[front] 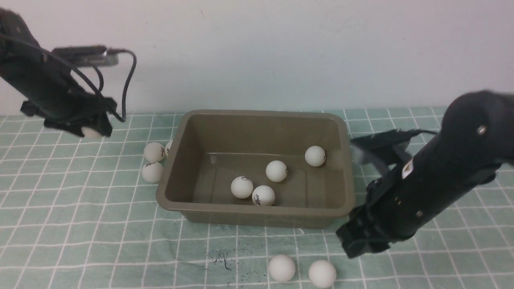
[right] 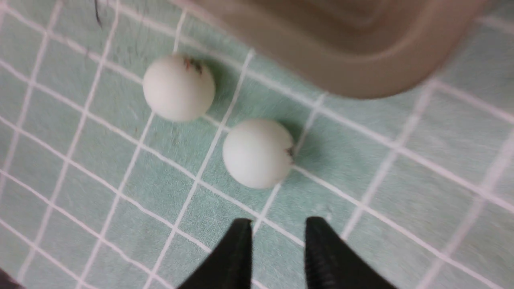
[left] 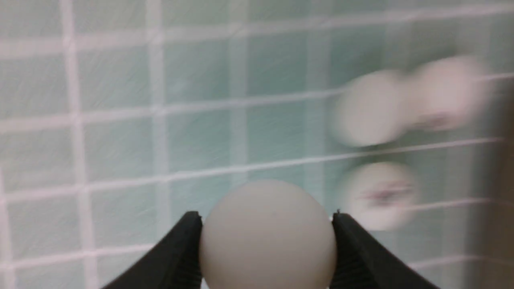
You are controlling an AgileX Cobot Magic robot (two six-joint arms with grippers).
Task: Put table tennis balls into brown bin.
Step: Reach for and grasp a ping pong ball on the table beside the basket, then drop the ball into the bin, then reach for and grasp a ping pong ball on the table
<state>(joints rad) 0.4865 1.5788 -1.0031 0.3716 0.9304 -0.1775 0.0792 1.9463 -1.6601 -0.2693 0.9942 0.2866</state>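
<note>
The brown bin (front: 257,211) sits mid-mat, olive and glossy inside, with four matte white table tennis balls (front: 242,187) on its floor, some bearing a small dark logo. Three more lie just beside its left wall, and two rest on the green grid mat (front: 80,224) before its front rim. The left gripper (front: 94,129) hangs left of the bin, pinching one plain white ball (left: 267,237). The right gripper (right: 277,226), near the front pair, has its jaws narrowly apart, holding nothing.
</note>
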